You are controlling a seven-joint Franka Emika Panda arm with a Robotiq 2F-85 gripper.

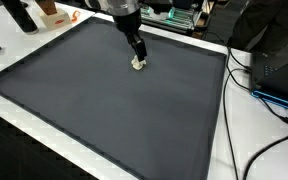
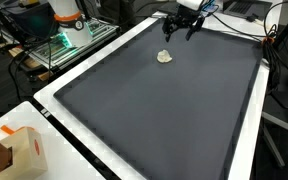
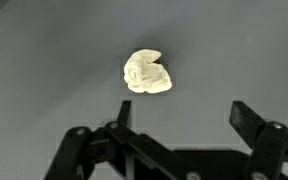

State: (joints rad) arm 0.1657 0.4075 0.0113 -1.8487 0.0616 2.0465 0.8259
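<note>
Wrist view, tool (image 3: 181,115) spread, wad (image 3: 146,72) amid mat (image 3: 44,50)

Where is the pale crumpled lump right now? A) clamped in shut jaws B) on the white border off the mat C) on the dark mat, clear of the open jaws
C: the wrist view shows the lump lying on the mat ahead of the gripper, whose fingers stand apart with nothing between them.
</note>
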